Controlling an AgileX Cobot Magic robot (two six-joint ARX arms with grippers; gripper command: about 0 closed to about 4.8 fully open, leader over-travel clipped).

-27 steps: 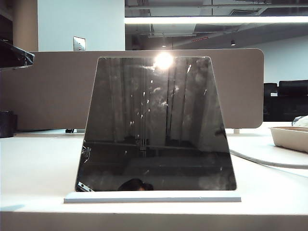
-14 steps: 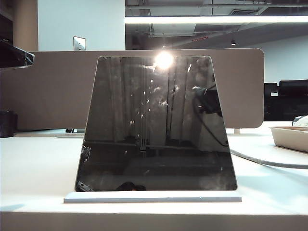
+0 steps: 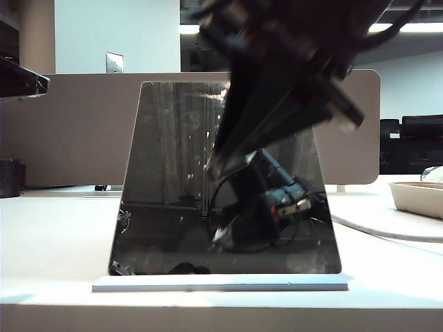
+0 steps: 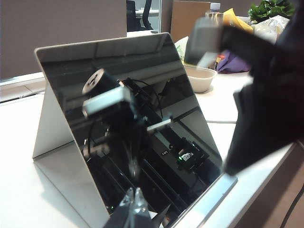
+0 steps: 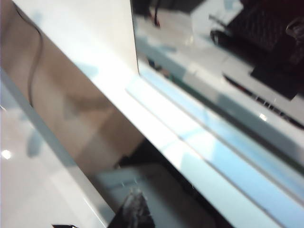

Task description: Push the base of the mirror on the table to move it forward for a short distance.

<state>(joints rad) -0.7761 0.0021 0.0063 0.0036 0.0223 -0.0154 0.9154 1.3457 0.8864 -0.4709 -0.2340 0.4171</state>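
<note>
Mirror [image 3: 208,180]: dark, glossy, near-black face with pale smudges and speckles, reflecting black arm parts and one small green light; pale grey-white back panel in the left wrist view. Base of the mirror [image 3: 220,283]: flat white slab. Bench [image 3: 55,242]: plain white with a darker front edge. Right gripper [image 3: 221,162]: black, blurred, with a whitish tip. Left gripper [image 4: 135,209]: dark, with pale glinting edges. Partition board [image 3: 69,131]: beige. Tray [image 3: 415,197]: off-white. Cable [image 3: 381,232]: grey. Ceiling light strip [image 3: 408,28]: bright white.
</note>
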